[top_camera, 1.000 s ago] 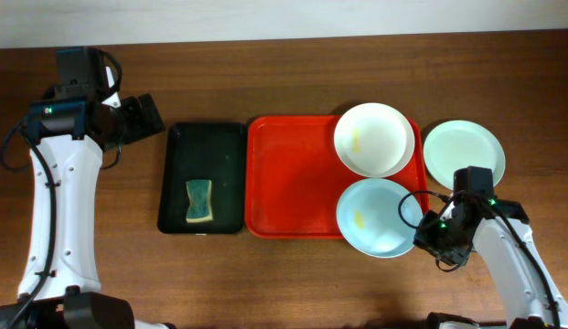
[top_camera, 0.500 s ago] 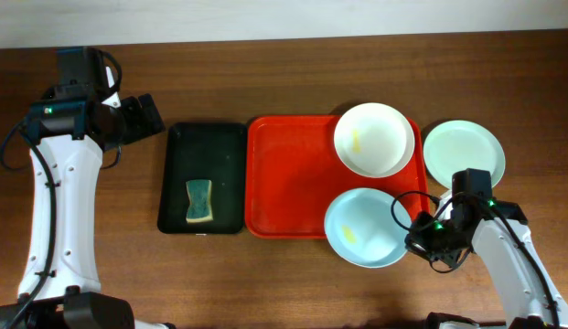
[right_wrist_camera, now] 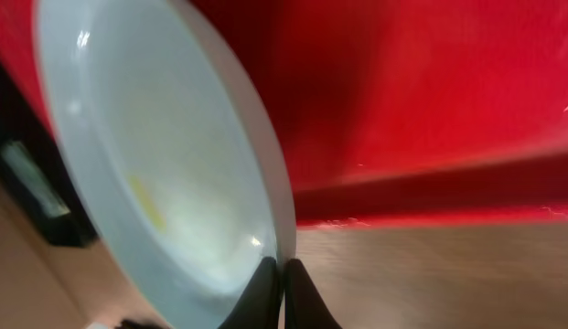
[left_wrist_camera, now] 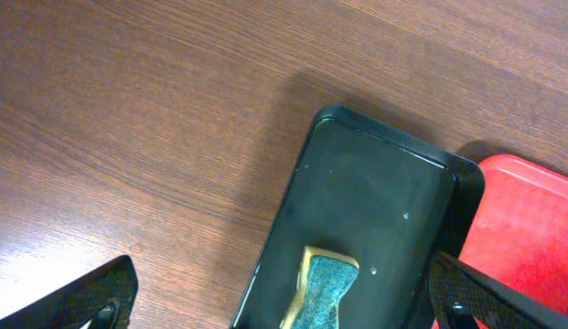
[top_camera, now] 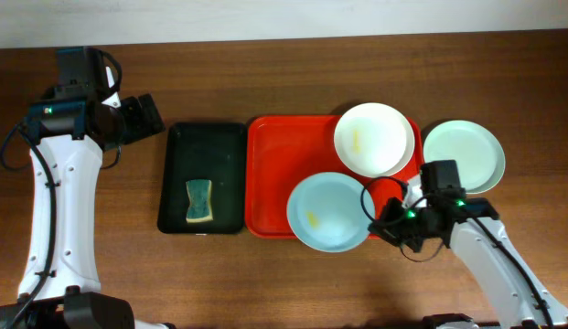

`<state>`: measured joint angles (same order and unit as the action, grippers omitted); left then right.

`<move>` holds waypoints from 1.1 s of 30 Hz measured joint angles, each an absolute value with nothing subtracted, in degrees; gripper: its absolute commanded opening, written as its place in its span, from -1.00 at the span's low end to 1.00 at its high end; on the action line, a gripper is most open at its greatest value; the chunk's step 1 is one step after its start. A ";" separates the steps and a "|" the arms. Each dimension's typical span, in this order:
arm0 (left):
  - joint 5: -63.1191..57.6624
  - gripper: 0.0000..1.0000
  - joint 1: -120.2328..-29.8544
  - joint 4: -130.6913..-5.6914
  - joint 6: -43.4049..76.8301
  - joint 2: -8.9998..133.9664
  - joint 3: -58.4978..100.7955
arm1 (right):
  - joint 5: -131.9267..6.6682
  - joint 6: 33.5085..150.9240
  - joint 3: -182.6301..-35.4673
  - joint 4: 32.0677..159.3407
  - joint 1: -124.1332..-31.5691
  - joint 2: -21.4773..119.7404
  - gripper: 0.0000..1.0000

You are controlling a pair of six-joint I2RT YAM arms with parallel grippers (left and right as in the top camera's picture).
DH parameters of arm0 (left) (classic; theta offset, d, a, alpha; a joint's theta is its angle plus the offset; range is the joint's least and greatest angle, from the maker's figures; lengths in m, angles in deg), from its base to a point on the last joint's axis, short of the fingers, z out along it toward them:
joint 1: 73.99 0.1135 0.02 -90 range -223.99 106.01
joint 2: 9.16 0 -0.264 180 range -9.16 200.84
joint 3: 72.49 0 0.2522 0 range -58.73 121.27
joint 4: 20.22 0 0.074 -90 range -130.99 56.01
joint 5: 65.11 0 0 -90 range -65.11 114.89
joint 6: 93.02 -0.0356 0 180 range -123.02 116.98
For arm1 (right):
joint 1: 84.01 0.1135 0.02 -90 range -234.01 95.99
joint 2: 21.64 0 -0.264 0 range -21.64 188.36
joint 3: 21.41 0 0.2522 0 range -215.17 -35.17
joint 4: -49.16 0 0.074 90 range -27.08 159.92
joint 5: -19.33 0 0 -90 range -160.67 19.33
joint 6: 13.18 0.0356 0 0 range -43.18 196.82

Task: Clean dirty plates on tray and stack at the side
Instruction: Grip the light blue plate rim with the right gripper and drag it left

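Shifted left since a second ago, the blue plate (top_camera: 327,212) overlaps the tray's (top_camera: 270,174) near rim, and my right tool (top_camera: 375,222) pinches its right edge. White plate (top_camera: 374,139): tray's far right corner. Green plate (top_camera: 464,155): on the bench (top_camera: 284,82) just right of the tray. My left tool (top_camera: 148,116) hangs wide, well apart.
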<state>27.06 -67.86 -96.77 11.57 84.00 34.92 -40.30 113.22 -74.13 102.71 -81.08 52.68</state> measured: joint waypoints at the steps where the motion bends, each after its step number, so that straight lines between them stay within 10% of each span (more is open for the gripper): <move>1: 27.06 0.98 -67.86 -96.77 11.57 84.00 34.92 | -40.39 115.63 -74.13 100.79 -79.55 52.68 -0.92; 11: 27.06 0.99 -67.86 -96.77 11.57 84.00 34.92 | -51.25 143.69 -74.13 91.76 -63.83 52.68 -0.84; 15: 27.06 0.99 -67.86 -96.79 11.57 84.00 34.92 | -58.29 149.33 -74.11 87.32 -57.86 52.68 -0.23; 33: 27.06 0.99 -67.86 -96.77 11.57 84.00 34.92 | -58.16 90.51 -103.90 115.85 -66.69 64.42 -0.29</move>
<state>27.06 -67.86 -96.77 11.57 84.00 34.92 -58.16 90.51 -103.90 115.85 -66.69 64.42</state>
